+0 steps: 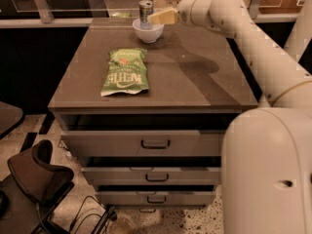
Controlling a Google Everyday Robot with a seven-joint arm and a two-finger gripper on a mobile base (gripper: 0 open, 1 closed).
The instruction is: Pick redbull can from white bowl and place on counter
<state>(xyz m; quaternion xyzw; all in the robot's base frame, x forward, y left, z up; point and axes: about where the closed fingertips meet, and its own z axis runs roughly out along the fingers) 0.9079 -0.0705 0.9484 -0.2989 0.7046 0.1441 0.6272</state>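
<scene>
I stand in front of a grey cabinet, and its flat grey-brown top, the counter [195,77], takes most of my attention. The surface is matte and carries a long soft shadow of the robot's arm [253,38] across its right half. At the far edge, a little left of the middle, sits the white bowl [147,32], and the redbull can [146,9] stands upright inside it, with its silver top well above the rim. The gripper [155,17] comes in from the right at the height of the can's body, and its pale tip is right against the can's right side; whether the gripper is open or closed on it I cannot tell from here. Nearer to me, on the left part of the counter, a green chip bag [125,73] lies flat, well apart from the bowl. Below the top there are three drawers with dark handles, and the top drawer [146,143] shows a dark gap above its front. The floor [195,218] is light speckled stone. At the lower left stands a dark padded seat [36,172], with black cables [92,211] beside it. The robot's big white body [268,174] fills the right foreground.
</scene>
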